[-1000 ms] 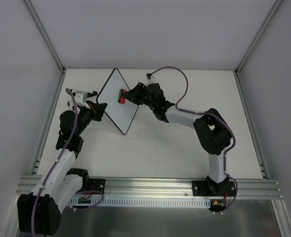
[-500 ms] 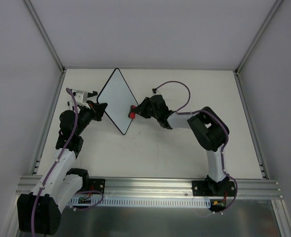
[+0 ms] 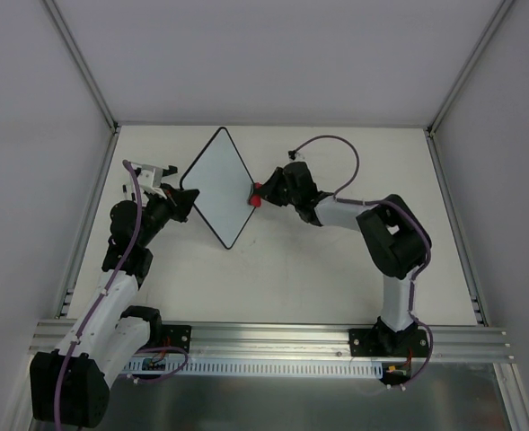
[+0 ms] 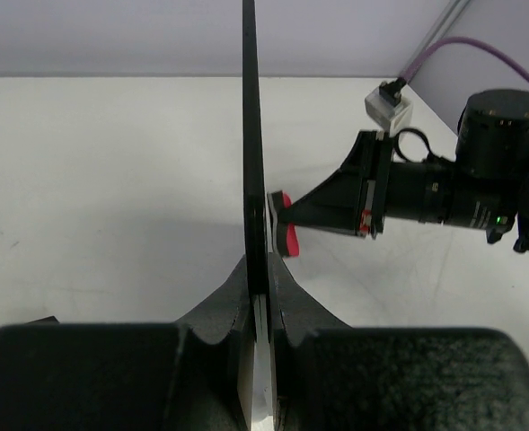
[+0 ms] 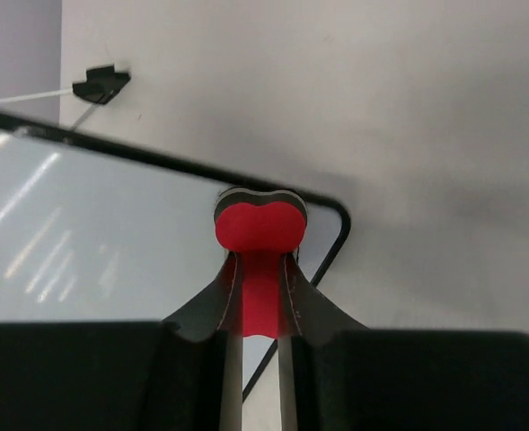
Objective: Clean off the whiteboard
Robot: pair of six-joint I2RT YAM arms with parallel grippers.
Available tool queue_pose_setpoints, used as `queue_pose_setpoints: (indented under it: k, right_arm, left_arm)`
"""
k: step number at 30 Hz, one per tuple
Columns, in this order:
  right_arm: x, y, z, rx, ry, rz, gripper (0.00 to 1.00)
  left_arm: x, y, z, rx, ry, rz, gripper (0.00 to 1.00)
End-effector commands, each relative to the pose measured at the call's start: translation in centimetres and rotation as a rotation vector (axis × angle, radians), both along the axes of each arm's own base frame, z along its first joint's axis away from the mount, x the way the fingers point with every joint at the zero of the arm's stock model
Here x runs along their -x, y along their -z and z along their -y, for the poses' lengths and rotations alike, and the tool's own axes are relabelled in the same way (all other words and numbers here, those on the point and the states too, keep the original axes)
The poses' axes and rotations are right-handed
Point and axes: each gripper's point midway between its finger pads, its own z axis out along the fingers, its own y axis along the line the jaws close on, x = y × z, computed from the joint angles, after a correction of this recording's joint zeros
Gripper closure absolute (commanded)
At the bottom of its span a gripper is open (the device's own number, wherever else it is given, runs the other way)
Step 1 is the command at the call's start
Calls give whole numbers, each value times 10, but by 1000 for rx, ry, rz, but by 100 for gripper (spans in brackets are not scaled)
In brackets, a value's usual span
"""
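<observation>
Left gripper [image 3: 180, 199]: centre-left of the top view, jaws shut tight on the whiteboard's left corner.
Whiteboard [image 3: 217, 184]: upper centre, seen as a diamond.
Handling: likely light, stiff and slick-faced. The thin frame may twist, so a corner of the frame is the best place to grip.
Eraser [image 3: 256, 197]: red, against the board's right corner.
Right gripper [image 3: 263, 194]: right of centre, jaws slightly apart, pinching the eraser.
</observation>
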Motion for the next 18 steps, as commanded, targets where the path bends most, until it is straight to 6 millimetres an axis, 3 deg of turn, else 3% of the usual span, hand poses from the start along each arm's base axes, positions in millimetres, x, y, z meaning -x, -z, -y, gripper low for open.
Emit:
queue_pose_setpoints:
  k: [1, 6, 7, 12, 18]
  right_arm:
    - [-26, -37, 58, 122, 131, 106, 90]
    - [-15, -27, 130, 370, 198, 66, 89]
    - [-5, -15, 144, 428, 200, 12, 89]
    - [12, 2, 198, 541, 282, -103, 85]
    - [27, 31, 221, 626, 265, -253, 75]
  left_arm:
    - [13, 36, 9, -48, 57, -113, 100]
    - [9, 36, 1, -51, 3, -111, 100]
    - [8, 38, -1, -51, -10, -115, 100]
    - [5, 38, -5, -38, -44, -119, 100]
    - [0, 38, -15, -12, -114, -127, 100]
